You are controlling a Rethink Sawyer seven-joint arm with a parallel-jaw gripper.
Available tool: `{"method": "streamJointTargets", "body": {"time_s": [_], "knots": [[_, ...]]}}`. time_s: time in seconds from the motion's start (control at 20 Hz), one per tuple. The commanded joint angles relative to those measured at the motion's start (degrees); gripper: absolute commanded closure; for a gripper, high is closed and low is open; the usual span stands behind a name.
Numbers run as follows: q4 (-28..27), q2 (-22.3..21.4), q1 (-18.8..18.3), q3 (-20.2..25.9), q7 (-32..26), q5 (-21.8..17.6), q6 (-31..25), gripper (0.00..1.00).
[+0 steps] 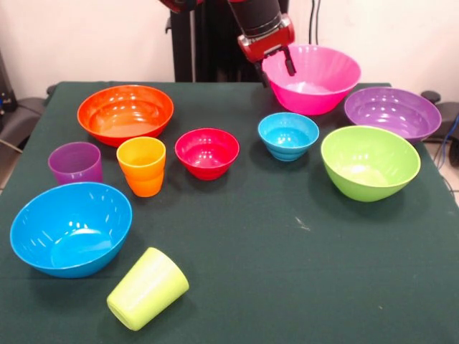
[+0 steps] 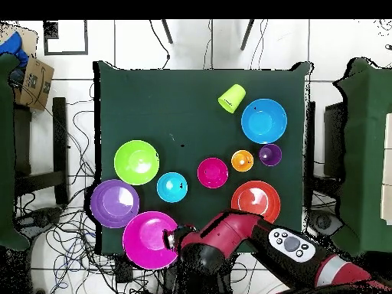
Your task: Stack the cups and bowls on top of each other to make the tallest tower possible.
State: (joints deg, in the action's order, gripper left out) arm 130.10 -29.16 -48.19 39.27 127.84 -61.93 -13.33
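Gripper [image 1: 276, 68] poised at the rim of the pink bowl [image 1: 315, 82] — nothing stacked yet.

The pink bowl is set upright, mouth up, at the table's robot-side edge; one dark finger is seen hanging over its near rim, one outside it — a full spread, nothing held. Beside the pink bowl the purple bowl [image 1: 392, 111] is placed; further out, the small light blue bowl [image 1: 288, 135]. Well away, the lime green cup [image 1: 148, 288] is laid on its side, mouth pointed away from the blue bowl [image 1: 70, 228].

The red and black arm [image 1: 259, 21] reaches down from above, its tool [image 1: 276, 66] hanging low with two dark fingers [image 1: 289, 61] parted, pointing downward.
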Motion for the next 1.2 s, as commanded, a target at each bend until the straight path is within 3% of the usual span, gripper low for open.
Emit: {"method": "streamJointTargets", "body": {"time_s": [0.05, 0.25, 0.3, 0.8, 1.2], "knots": [[-0.11, 3.39, 1.94, -1.16, -9.75, -5.1, -6.04, 0.0], [0.13, 3.77, 1.03, -0.73, -9.19, -5.03, -4.85, 0.0], [0.21, 3.83, 0.75, -0.6, -9.08, -4.99, -4.55, 1.0], [0.51, 0.51, 2.45, -0.69, -7.47, -7.78, -1.83, 1.0], [1.73, -0.57, 0.77, 1.13, -8.69, -4.32, -5.06, 1.0]]}}
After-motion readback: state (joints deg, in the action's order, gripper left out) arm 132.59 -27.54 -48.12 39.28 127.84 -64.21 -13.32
